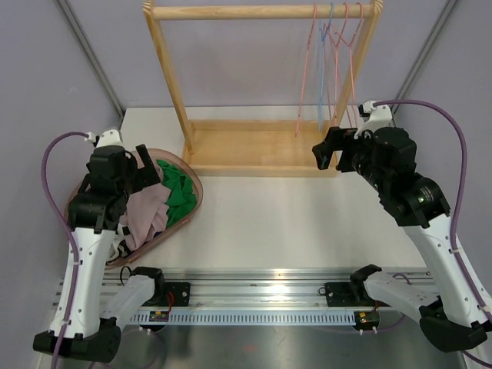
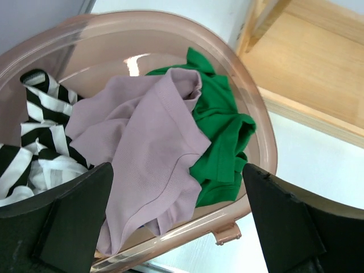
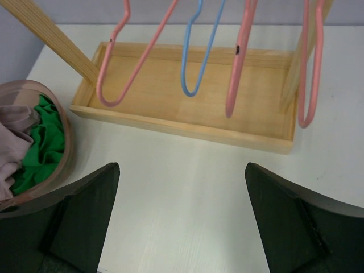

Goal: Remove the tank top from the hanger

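L arm: base at the table's (image 1: 292,223) near edge, forearm rising fwd, wrist bent so the left gripper (image 1: 146,165) hangs over the basket (image 1: 196,188), which sits just left of the wooden rack's (image 1: 261,146) base and close to its left post. Claw spread wide; in the wrist view both fingers (image 2: 74,222) frame the load w/ nothing between them and no cloth touching the pads.

Tank top (image 2: 148,142), pale mauve, lies crumpled in the basket mid-heap, left of the rack. It overlaps a green garment (image 2: 222,136) on the rack side of the heap and a black-and-white striped garment (image 2: 34,142) on the side away from the rack.

R arm: base also at the near edge, elbow out to the right, forearm angled in toward the rack's right end. The right gripper (image 1: 327,150) sits just in front of the rack base's right corner, aimed at the rack. Claw wide too, empty, fingers (image 3: 74,216) apart above bare table in front of the rack.

Pink hangers (image 3: 233,85) and a blue hanger (image 3: 191,92) hang from the rail at the rack's right end, lower loops dangling over the base tray.
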Tool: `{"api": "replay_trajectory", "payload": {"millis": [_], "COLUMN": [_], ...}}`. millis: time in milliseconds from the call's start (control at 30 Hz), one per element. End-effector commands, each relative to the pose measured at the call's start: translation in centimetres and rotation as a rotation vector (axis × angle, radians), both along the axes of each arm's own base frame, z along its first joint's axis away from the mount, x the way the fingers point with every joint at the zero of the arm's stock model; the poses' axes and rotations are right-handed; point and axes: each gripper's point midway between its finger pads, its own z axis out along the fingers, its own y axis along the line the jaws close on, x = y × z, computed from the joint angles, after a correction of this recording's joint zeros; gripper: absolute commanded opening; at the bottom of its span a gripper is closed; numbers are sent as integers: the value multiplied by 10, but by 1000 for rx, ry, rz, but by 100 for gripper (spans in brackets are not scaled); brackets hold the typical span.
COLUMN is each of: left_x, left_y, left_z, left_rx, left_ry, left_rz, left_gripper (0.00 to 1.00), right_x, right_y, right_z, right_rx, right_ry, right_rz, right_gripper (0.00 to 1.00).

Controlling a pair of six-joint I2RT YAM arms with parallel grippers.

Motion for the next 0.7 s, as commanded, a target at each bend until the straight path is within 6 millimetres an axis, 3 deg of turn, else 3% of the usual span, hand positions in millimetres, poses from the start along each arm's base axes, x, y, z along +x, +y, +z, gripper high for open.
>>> {"api": "replay_trajectory", "payload": {"millis": [0,400,667], "left_x": [-7,-77,-100], "left_y": [-2,2,-8], "left_z": [21,37,31], "left_rx": [65,109,55], "left_ry": [-96,-241,-253], "left_rz": [-26,-103,-185], "left_gripper": [99,99,99], "right_x": [-7,-53,-93], "right_y": [-27,-75,-105], "right_z": [-8,-43,-47], "right_rx": [-72,-140,-132], "right_ry": [25,67,8], "right_rz": [-99,-232,-284], "right_gripper": [100,100,99]}}
